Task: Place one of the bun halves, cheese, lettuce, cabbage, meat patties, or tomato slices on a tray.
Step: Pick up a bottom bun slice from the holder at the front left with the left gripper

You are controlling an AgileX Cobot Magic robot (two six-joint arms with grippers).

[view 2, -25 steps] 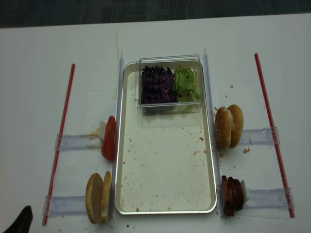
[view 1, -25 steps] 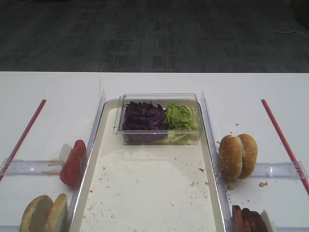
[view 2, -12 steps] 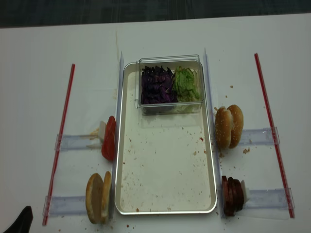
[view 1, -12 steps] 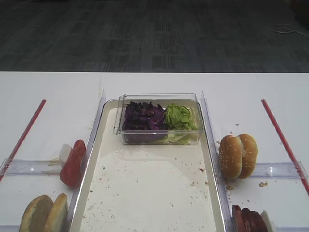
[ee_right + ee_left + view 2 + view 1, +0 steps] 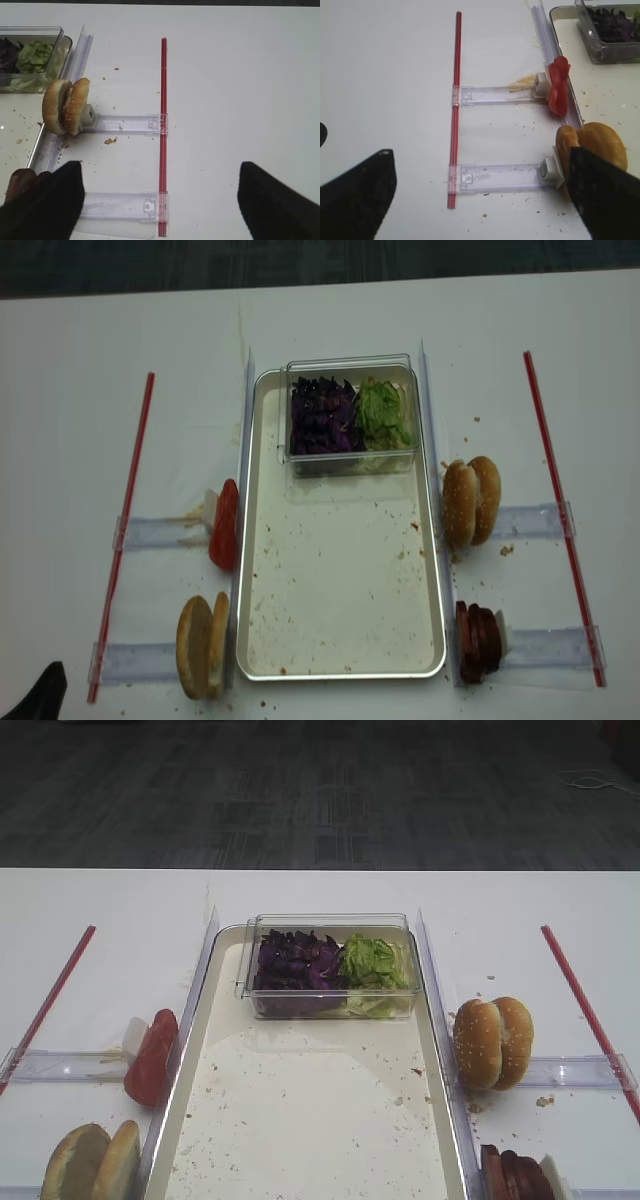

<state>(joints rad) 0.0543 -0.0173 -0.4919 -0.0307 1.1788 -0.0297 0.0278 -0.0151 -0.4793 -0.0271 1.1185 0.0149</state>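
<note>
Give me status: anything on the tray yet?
Done: nothing. The tray carries only crumbs and the clear box of cabbage and lettuce.
In hand: nothing. The left pincer is open beside the plain bun halves; the right pincer is open, empty.
Left: pick one item and set it on the tray; the tomato slices and meat patties sit in their racks.

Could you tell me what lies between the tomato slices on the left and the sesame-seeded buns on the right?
The tray spans that stretch. Between the tomato slices and the seeded buns its floor holds only crumbs, clearest in the realsense overhead view. The clear box sits farther back.
</note>
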